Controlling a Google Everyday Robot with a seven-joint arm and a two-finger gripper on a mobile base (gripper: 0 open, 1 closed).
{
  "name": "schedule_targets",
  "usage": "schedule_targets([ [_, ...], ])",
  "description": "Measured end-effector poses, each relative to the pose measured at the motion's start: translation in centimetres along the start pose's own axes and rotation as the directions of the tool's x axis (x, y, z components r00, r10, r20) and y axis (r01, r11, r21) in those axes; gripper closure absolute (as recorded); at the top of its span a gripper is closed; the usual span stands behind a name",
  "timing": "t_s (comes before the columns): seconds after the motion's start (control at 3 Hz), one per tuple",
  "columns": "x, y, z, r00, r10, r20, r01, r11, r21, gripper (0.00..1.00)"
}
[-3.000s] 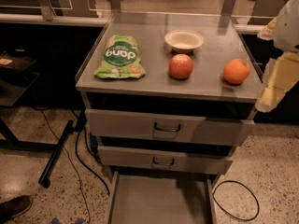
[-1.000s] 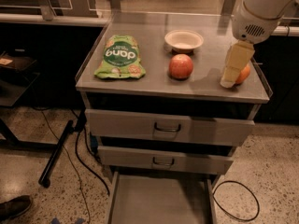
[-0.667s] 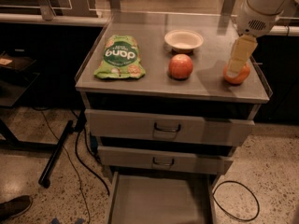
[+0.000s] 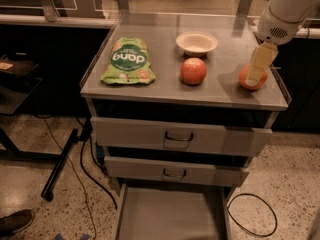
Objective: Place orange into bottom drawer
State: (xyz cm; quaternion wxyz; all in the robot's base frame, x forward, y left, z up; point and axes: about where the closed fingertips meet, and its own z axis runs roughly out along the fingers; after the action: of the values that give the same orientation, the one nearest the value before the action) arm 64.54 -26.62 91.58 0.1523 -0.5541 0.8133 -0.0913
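The orange (image 4: 242,79) sits on the right end of the grey cabinet top (image 4: 160,89). My gripper (image 4: 255,74) comes down from the white arm at the upper right and hangs right at the orange, its pale yellow end covering the fruit's middle. The bottom drawer (image 4: 170,216) is pulled out at the foot of the cabinet, a shallow grey tray with nothing in it. The two upper drawers (image 4: 177,136) are closed.
A red-yellow apple (image 4: 193,71), a white bowl (image 4: 197,42) and a green snack bag (image 4: 128,60) lie on the cabinet top. A black cable (image 4: 252,215) loops on the floor right of the drawer. A black stand leg (image 4: 60,164) and a shoe (image 4: 15,221) are at the left.
The arm swung in from beside the cabinet's right edge to over the top, and the gripper settled onto the orange. Nothing else moved.
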Motion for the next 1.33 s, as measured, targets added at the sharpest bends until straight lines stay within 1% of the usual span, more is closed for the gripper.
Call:
schedule_targets([
  [0.33,2.4,-1.8,3.7,0.999,0.048,-0.023,-0.048,0.9987,-0.017,0.0],
  [0.67,3.3,-2.9,5.3,0.997,0.066,-0.035,-0.066,0.9976,-0.021,0.0],
  [1.0,4.5,-2.6,6.6,0.996,0.084,-0.038,-0.085,0.9952,-0.048,0.26],
  [1.33,4.5,-2.6,6.6,0.996,0.084,-0.038,-0.085,0.9952,-0.048,0.49],
])
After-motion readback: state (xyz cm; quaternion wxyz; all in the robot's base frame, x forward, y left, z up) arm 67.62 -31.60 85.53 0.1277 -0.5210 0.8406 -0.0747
